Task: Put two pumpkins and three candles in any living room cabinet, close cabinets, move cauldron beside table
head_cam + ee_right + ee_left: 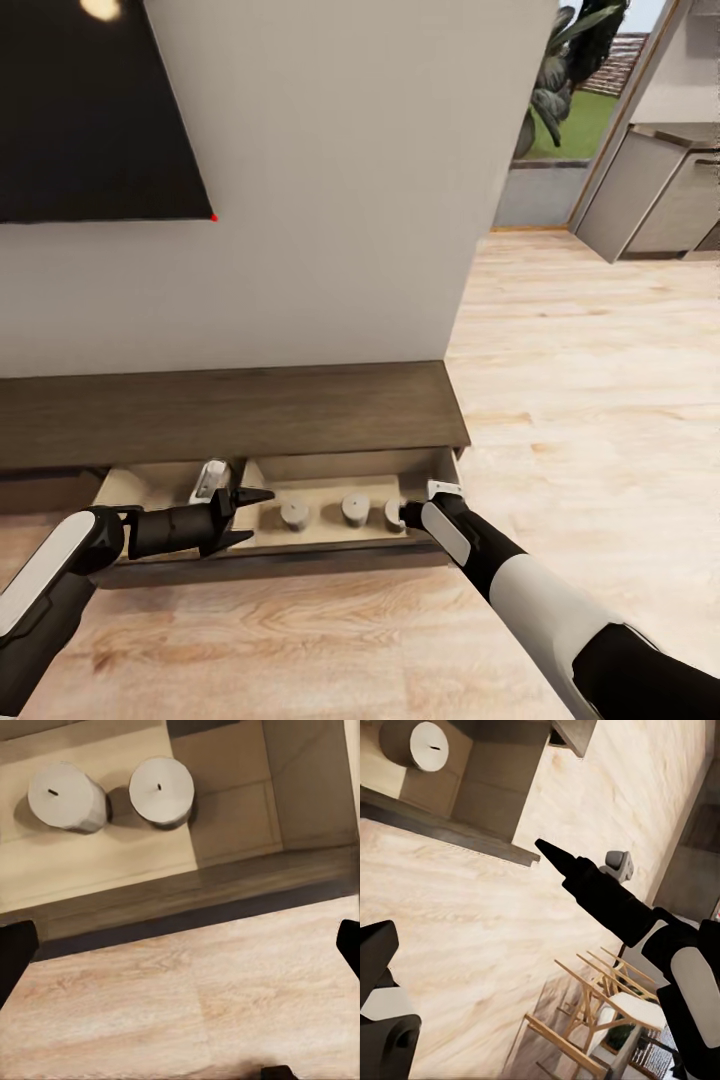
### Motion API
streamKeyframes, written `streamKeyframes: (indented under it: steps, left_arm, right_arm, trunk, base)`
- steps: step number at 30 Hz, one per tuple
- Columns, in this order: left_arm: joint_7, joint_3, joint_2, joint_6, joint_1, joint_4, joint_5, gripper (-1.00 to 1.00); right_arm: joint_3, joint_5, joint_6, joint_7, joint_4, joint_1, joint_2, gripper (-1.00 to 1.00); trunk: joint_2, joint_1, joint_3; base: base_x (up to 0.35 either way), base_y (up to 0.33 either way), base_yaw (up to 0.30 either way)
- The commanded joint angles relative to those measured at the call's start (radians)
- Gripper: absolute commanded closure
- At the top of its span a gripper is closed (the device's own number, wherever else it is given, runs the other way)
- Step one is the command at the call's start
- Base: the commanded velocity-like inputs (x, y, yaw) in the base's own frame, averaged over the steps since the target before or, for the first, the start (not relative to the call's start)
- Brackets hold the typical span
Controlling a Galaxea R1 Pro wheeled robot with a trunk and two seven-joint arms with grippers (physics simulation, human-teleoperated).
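You have the cabinet (250, 410) in front of you with its right-hand drawer (350, 500) pulled out, and three pale candles standing upright in a row on the drawer's beige floor: one (294, 513) toward the drawer's middle, one (355, 509) beside it, and one (393, 513) partly hidden behind your right wrist. In the right wrist view two of those candles (66, 797) (161, 790) sit side by side, close but apart, just inside the drawer's dark front edge (187, 907). Your left gripper (247, 518) hangs over the drawer's left end with its dark fingers spread and nothing between them. Your right gripper (408, 515) is at the drawer's right end, near the third candle; its fingertips appear only at the frame edges of its own camera, wide apart and empty. So the candles look to be stowed, and the step in hand is probably closing this drawer. The relation that matters: the drawer front runs lengthwise along the cabinet, and it lies on your side of both grippers' reach, between you and the candles. Both arms are about equally near; the push must go square toward the cabinet. No pumpkins are visible in the drawer.
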Motion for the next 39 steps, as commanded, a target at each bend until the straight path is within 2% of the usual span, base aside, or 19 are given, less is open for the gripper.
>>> streamKeyframes:
  steps: [1, 14, 21, 30, 32, 33, 36, 37, 39]
  left_arm:
    - [0.01, -0.001, 0.001, 0.0, -0.001, -0.001, 0.01, -1.0]
    - [0.011, -0.001, 0.001, -0.001, -0.001, -0.001, 0.009, -1.0]
    - [0.025, -0.001, -0.001, -0.003, -0.001, 0.004, 0.001, -1.0]
    - [0.177, -0.002, -0.014, -0.007, -0.001, 0.008, -0.01, -1.0]
    - [0.222, -0.001, -0.017, -0.008, -0.001, 0.018, -0.031, -1.0]
    - [0.237, -0.001, -0.02, -0.008, -0.001, 0.022, -0.054, -1.0]
    - [0.255, 0.001, -0.033, -0.009, -0.001, 0.028, -0.156, -1.0]
    - [0.256, 0.0, -0.038, -0.009, -0.001, 0.029, -0.175, -1.0]
    - [0.257, -0.008, -0.07, -0.009, -0.001, 0.039, -0.261, -1.0]
  right_arm:
    - [0.006, -0.008, 0.002, -0.008, -0.001, -0.001, -0.001, -1.0]
    - [0.006, -0.008, 0.001, -0.007, 0.0, -0.001, 0.0, -1.0]
    - [0.009, -0.007, -0.01, -0.007, -0.001, -0.001, -0.001, -1.0]
    - [0.012, -0.007, -0.021, -0.007, 0.0, -0.001, 0.0, -1.0]
    - [0.012, -0.003, -0.021, -0.007, -0.003, 0.0, -0.002, -1.0]
    - [0.012, -0.003, -0.022, -0.007, -0.003, 0.003, -0.004, -1.0]
    - [0.012, -0.003, -0.024, -0.006, -0.001, 0.032, -0.004, -1.0]
    - [0.012, -0.001, -0.025, -0.006, -0.002, 0.042, -0.004, -1.0]
    - [0.014, 0.007, -0.059, -0.004, -0.005, 0.094, -0.003, -1.0]
  trunk:
    - [0.007, -0.005, 0.002]
    - [0.098, -0.054, 0.043]
    - [0.147, -0.081, 0.065]
    - [0.21, -0.116, 0.093]
    - [0.224, -0.123, 0.1]
    - [0.224, -0.123, 0.1]
    - [0.224, -0.123, 0.1]
    - [0.224, -0.123, 0.1]
    - [0.224, -0.123, 0.1]
  base:
    - [-0.325, 0.0, 0.0]
    - [-0.323, 0.0, 0.0]
    - [-0.19, 0.0, 0.0]
    - [-0.276, 0.0, 0.0]
    - [-0.33, 0.0, 0.0]
    - [-0.332, 0.0, 0.0]
    - [-0.333, 0.0, 0.0]
    - [-0.334, 0.0, 0.0]
    - [-0.334, 0.0, 0.0]
